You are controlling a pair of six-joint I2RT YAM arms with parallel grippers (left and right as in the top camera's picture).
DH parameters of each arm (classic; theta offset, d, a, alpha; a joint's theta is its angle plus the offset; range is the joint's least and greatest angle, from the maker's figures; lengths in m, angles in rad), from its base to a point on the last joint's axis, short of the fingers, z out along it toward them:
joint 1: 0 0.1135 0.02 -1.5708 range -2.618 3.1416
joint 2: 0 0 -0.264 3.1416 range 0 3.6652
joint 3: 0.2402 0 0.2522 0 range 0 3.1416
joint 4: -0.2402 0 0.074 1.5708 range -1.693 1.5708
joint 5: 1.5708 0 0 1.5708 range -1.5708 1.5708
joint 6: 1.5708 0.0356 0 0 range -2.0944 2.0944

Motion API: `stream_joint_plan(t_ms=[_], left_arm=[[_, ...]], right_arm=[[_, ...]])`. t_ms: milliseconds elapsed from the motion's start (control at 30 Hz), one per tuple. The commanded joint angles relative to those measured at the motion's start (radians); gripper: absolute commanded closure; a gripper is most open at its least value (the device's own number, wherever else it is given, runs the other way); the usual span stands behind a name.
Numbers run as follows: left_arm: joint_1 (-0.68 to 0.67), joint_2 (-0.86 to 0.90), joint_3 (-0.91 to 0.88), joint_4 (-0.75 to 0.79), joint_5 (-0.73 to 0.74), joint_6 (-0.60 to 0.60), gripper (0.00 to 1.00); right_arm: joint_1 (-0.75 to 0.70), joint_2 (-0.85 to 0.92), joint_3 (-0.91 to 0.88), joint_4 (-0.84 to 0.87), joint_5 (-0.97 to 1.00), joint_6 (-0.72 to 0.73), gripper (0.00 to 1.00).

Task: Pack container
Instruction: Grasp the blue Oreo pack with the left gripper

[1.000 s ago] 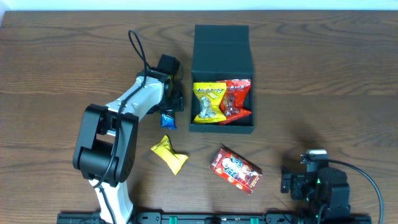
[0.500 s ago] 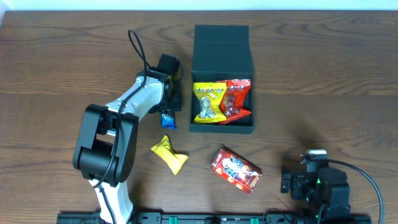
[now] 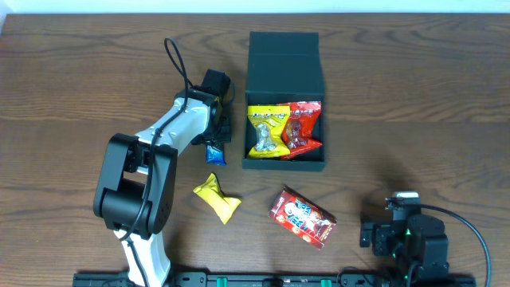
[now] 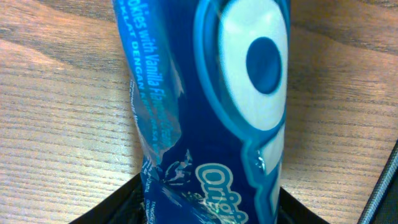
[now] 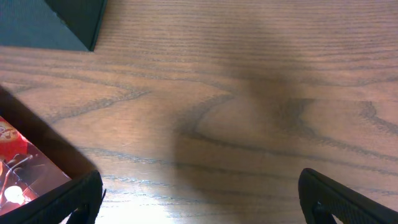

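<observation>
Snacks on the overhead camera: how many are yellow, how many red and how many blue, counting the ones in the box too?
Yellow: 2, the boxed yellow packet and the loose yellow packet
Red: 2, the boxed red packet and the loose red packet
Blue: 1, the blue packet
Total: 5

The worktop [image 3: 414, 96] is mid-brown wood with darker wavy grain. The box [image 3: 284, 56] is plain matte teal-black, holding a yellow packet [image 3: 267, 131] with a silvery patch and a red packet [image 3: 303, 129] with pale print. The blue packet [image 4: 211, 112] is glossy deep blue with white lettering and a white oval around a dark blue dot, the twisted wrapper [image 3: 217, 197] is plain yellow, the carton [image 3: 302, 217] is red with white and blue print, and the left arm [image 3: 171, 127] is white with black joints.
</observation>
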Motion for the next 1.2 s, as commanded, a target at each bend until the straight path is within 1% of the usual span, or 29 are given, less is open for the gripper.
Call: stream_joint_plan(t_ms=[0,100,533,600,933,1167], left_arm=[[0.000,0.005,0.020,-0.002,-0.016,-0.005,0.47],[0.000,0.005,0.020,-0.003,-0.016,-0.005,0.51],[0.000,0.005,0.020,-0.003,-0.014,-0.005,0.56],[0.000,0.005,0.020,-0.003,-0.014,-0.005,0.59],[0.000,0.005,0.020,-0.003,-0.014,-0.005,0.59],[0.000,0.005,0.020,-0.003,-0.014,-0.005,0.63]], right_arm=[[-0.009,-0.007,-0.004,-0.003,-0.003,-0.011,0.01],[-0.009,-0.007,-0.004,-0.003,-0.002,-0.011,0.01],[-0.009,-0.007,-0.004,-0.003,-0.003,-0.011,0.01],[-0.009,-0.007,-0.004,-0.003,-0.002,-0.011,0.01],[-0.009,-0.007,-0.004,-0.003,-0.003,-0.011,0.01],[-0.009,-0.007,-0.004,-0.003,-0.002,-0.011,0.01]])
